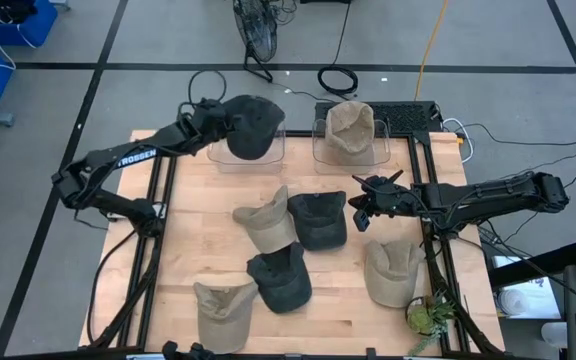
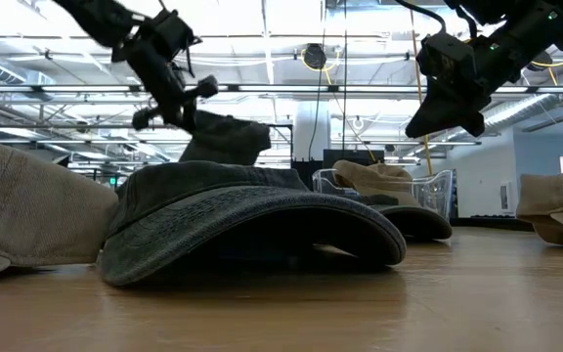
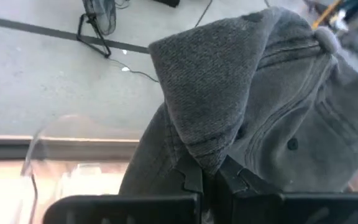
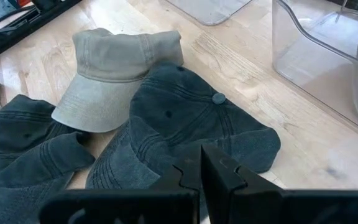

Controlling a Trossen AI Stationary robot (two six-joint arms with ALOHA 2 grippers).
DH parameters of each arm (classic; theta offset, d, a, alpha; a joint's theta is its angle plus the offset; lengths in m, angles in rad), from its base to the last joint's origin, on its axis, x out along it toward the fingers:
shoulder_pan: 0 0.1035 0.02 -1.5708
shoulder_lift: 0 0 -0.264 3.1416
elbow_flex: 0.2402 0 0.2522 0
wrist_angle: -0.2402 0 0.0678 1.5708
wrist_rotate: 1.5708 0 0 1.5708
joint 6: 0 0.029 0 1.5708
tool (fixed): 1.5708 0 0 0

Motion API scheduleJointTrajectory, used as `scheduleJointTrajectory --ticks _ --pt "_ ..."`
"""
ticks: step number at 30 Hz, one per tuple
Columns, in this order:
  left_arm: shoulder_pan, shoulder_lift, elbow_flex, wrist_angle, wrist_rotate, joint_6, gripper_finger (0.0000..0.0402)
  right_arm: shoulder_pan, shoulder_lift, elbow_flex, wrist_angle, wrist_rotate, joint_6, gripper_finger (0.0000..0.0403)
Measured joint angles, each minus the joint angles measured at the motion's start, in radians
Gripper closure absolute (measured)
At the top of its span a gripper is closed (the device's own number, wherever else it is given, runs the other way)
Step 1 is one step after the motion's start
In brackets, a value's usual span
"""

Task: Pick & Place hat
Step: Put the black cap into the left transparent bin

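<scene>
The left gripper (image 1: 216, 117) has its jaws clenched on a fold of a dark grey hat (image 1: 251, 125), which hangs from it over the left clear bin (image 1: 268, 158) at the far edge of the table (image 1: 338, 300). In the left wrist view the two dark fingers (image 3: 191, 180) pinch the cloth of the hat where it bunches into a peak, and the clear wall of the bin shows below.

The right gripper (image 1: 365, 207) hovers above the table with its jaws clenched and nothing between them. It hangs just beside a dark hat (image 1: 318, 220) lying near the middle of the table; the right wrist view looks down on that hat's crown and button. A tan hat (image 1: 266, 218) lies touching it on the left side.

A second clear bin (image 1: 323, 150) sits next to the first and holds a tan hat (image 1: 351, 130). Nearer the front edge lie another dark hat (image 1: 281, 278), a tan one (image 1: 222, 312) at the front left, and a tan one (image 1: 390, 270) at the right. A small green plant (image 1: 428, 316) sits at the front right corner.
</scene>
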Motion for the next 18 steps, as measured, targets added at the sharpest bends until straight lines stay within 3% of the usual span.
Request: scheduleJointTrajectory --ticks 10,18 --pt "-0.001 0.000 -0.200 0.188 -0.040 -0.079 0.0396 0.000 0.000 0.000 0.000 0.000 0.002 0.0403" --pt "-0.011 -0.001 -0.213 0.200 -0.044 -0.065 0.0396 0.000 0.000 0.000 -0.001 0.000 0.000 0.0403"
